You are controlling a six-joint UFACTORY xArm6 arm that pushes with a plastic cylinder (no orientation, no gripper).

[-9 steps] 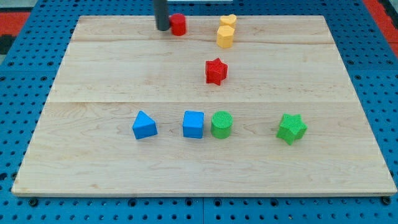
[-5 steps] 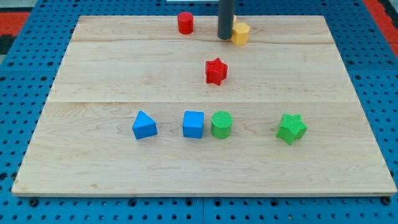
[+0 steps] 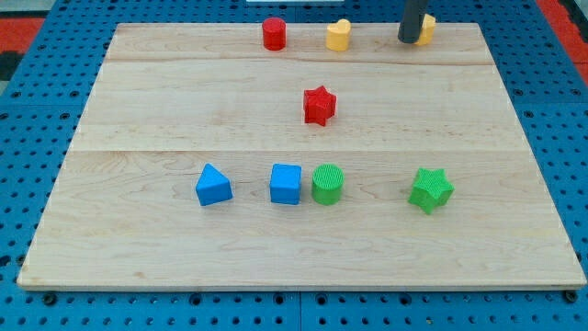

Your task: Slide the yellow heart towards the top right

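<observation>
At top right, my tip [image 3: 410,39] pushed yellow block [image 3: 425,28] rightward

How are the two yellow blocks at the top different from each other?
The yellow heart stands free, in full view; the other yellow block is half hidden behind my tip, which touches its left side, so its shape is unclear. That block lies further to the view's right. Both are yellow and sit near the board's top edge.

My rod upright, entering from view's top, right of centre. My tip [image 3: 410,40] down at counter level near top edge. Only short lower stretch of rod visible.
</observation>
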